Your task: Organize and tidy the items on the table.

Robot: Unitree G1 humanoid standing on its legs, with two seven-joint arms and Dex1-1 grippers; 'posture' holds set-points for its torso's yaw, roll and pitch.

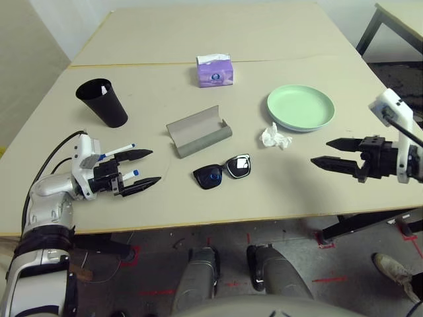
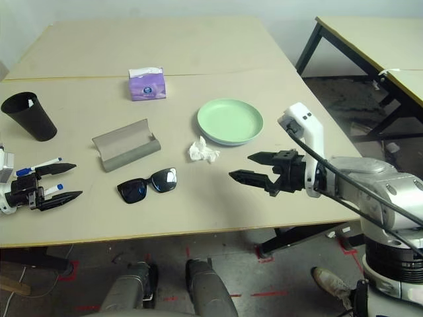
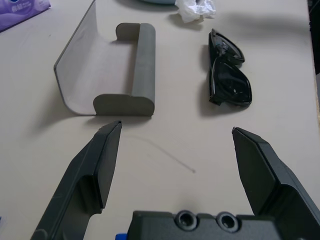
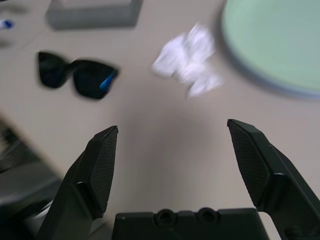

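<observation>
Black sunglasses [image 1: 222,171] lie mid-table between your two wide-spread, empty grippers, left [image 1: 140,171] and right [image 1: 325,152]. They look light, slick and fragile; take the frame's bridge, not the lenses.

A robot-testing lab, by its look; plain beige bench [image 1: 277,191] on a concrete floor [image 1: 158,264] marked with red tape crosses [image 1: 328,280]; a second bench [image 2: 370,39] beside bare walls.

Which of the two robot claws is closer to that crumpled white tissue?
The right gripper: its open fingers point at the crumpled tissue across a short stretch of bare table. The left gripper sits far off, beyond the sunglasses and glasses case.
</observation>
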